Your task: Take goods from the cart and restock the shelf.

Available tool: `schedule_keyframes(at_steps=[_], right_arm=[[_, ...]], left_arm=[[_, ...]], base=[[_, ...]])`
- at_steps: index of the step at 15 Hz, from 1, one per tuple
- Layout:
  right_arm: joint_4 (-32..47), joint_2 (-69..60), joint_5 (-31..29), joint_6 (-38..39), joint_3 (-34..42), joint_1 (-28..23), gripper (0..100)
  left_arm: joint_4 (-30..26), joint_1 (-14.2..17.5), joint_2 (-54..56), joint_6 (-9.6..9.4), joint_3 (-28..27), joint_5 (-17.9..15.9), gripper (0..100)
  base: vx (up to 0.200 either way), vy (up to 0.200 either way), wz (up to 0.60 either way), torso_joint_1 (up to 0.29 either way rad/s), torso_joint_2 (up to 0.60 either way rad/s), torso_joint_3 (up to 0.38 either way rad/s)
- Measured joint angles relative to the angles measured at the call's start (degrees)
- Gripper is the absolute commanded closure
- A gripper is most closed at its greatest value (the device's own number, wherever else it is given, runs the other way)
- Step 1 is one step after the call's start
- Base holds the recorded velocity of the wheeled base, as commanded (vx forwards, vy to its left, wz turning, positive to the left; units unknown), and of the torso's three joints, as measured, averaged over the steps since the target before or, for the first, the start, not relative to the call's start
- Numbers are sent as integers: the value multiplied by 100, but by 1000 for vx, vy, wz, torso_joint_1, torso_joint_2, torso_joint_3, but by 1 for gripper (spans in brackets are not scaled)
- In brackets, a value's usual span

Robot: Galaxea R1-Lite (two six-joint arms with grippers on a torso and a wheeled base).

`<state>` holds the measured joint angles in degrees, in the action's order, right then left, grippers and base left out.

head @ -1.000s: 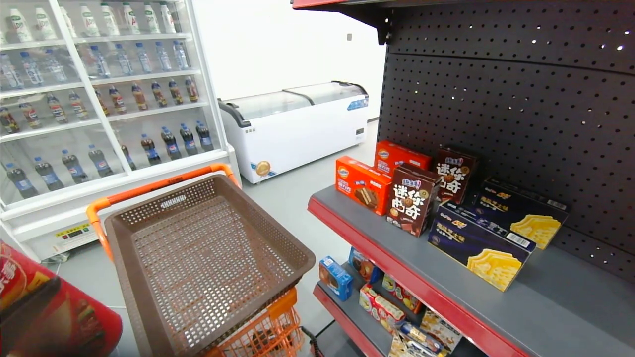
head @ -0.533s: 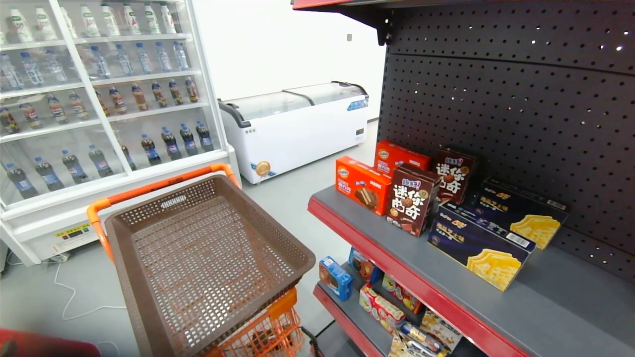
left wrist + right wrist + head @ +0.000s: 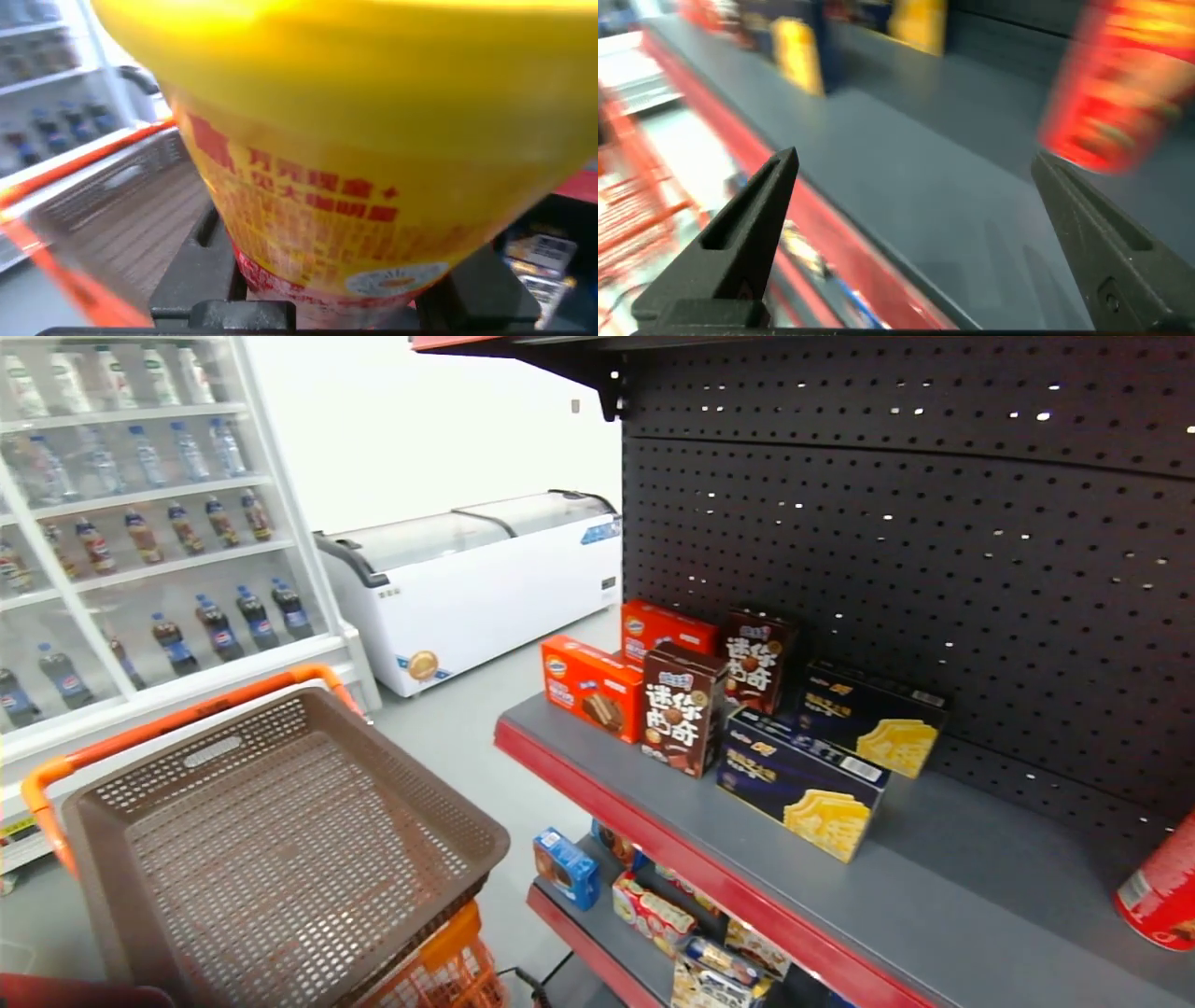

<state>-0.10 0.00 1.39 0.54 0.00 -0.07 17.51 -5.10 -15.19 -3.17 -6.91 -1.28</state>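
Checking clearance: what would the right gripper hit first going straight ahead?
Probably the grey shelf; the right gripper is open toward it, the red can off to one side. Depth unclear.

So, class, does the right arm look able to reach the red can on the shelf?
Probably yes: the right gripper is open and empty above the shelf, with nothing between it and the red can.

Yellow-and-red can [image 3: 374, 131], brown perforated basket [image 3: 280, 840], grey red-edged shelf [image 3: 934, 887], black pegboard [image 3: 887, 541].
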Motion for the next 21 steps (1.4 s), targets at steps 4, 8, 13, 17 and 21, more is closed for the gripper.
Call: schedule_keyframes(at_steps=[4,8,13,17,21], right_arm=[[2,0,-2,0,0,-2,0],[2,0,-2,0,0,2,0],[0,0,0,0,0,-2,0],[7,0,-2,-2,0,2,0],[2,0,0,0,0,-2,0]], left_arm=[[-925,-2,364,0,5,0,100],[-1804,-16,855,-27,-397,-22,100],[-1780,-20,1005,-28,-402,-22,100],[-1769,-16,1020,-20,-322,-24,100],[-1760,-16,1024,-17,-254,-13,100]], base=[[0,0,-600,2,-2,0],[0,0,-600,1,1,0],[0,0,-600,0,4,2],[0,0,-150,-1,1,1],[0,0,0,0,0,0]])
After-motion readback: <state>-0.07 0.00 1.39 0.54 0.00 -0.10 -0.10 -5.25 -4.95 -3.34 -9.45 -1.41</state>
